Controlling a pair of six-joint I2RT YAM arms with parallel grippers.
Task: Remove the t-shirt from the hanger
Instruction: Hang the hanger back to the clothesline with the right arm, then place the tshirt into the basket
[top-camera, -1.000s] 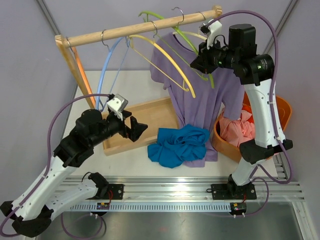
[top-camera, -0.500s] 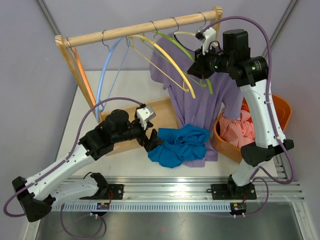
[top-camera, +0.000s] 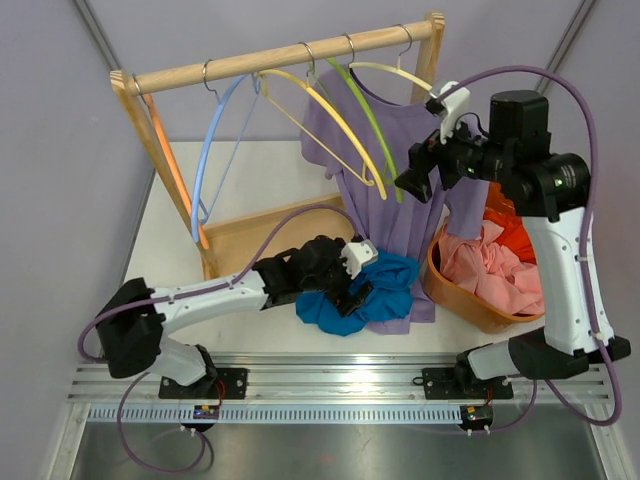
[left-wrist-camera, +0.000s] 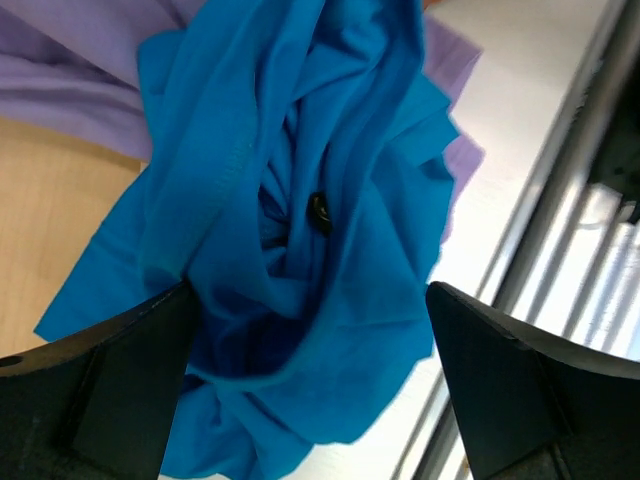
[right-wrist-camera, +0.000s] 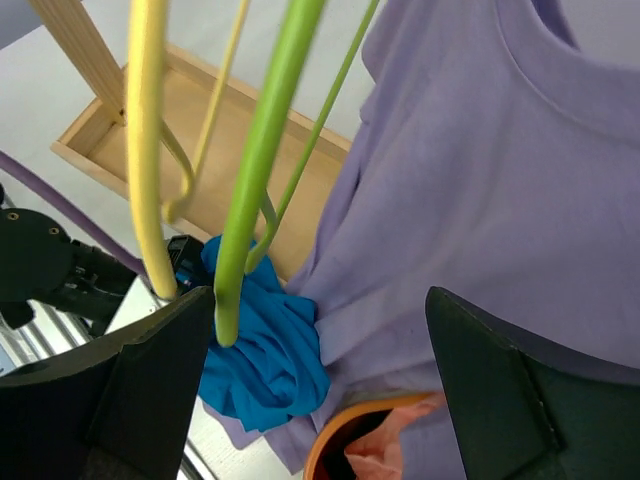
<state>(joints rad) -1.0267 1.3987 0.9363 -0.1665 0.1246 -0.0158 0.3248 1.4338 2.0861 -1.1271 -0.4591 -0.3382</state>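
The purple t-shirt (top-camera: 385, 205) hangs from a pale yellow hanger (top-camera: 397, 72) on the wooden rail (top-camera: 280, 58), and its hem reaches the table. My right gripper (top-camera: 413, 182) stands open in front of the shirt's chest, holding nothing. In the right wrist view the purple t-shirt (right-wrist-camera: 480, 200) fills the right side, and an empty green hanger (right-wrist-camera: 265, 150) crosses in front of the right gripper (right-wrist-camera: 318, 300). A crumpled blue t-shirt (top-camera: 375, 285) lies on the purple hem. My left gripper (top-camera: 353, 290) is open, its fingers either side of the blue t-shirt (left-wrist-camera: 300, 220).
Empty yellow (top-camera: 330, 115) and blue (top-camera: 215, 140) hangers also hang on the rail. A wooden tray (top-camera: 250, 235) lies under the rack. An orange basket (top-camera: 450, 293) of pink and red clothes stands at the right. The metal base rail (top-camera: 340, 370) runs along the near edge.
My right gripper has opened, let go up by the hangers, and dropped back right and lower. The hangers have swung back. My left arm has reached right from the tray to the blue t-shirt.
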